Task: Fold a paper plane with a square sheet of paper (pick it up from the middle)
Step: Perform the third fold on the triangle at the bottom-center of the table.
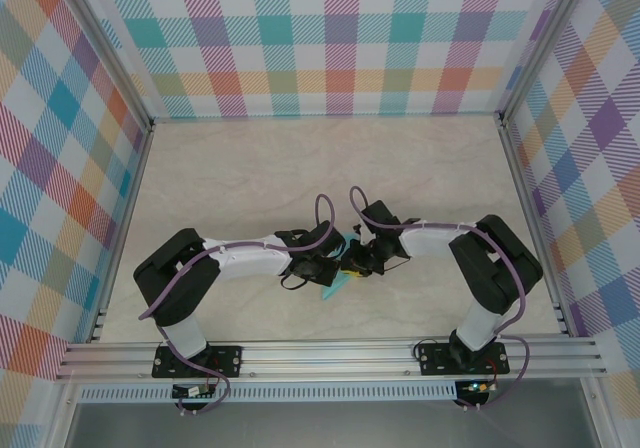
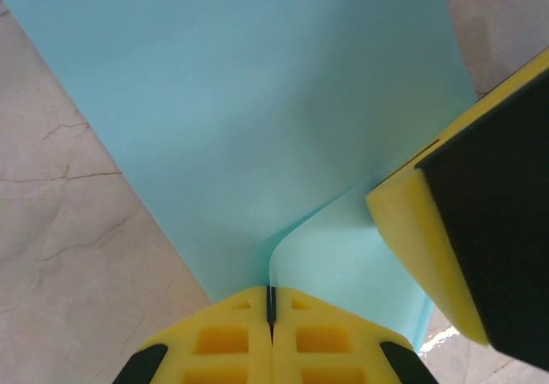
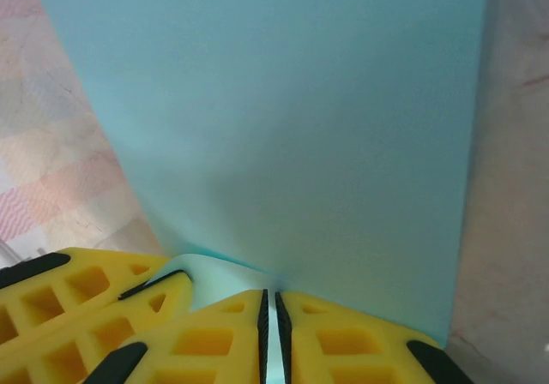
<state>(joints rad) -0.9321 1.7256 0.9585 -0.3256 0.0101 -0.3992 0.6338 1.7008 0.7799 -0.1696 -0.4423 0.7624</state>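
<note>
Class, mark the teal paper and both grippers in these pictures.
teal paper [image 2: 257, 101]: left wrist view, middle of its flat face.
left gripper [image 2: 270, 303]: left wrist view, between its closed fingertips.
right gripper [image 3: 271, 305]: right wrist view, between its parted fingertips.

My bench [image 1: 250, 168] is pale, marble-veined stone. Checked pastel walls [image 1: 340, 38] close it at nine, twelve and three o'clock. An aluminium rail [image 1: 330, 356] runs along six o'clock.

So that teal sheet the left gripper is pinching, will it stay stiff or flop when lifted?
Probably floppy: the square sheet of paper curls where the left gripper pinches it. It looks thin, so likely very light; the right gripper, once shut on it too, should carry it easily. Hard opposing tugs could tear it.
</note>
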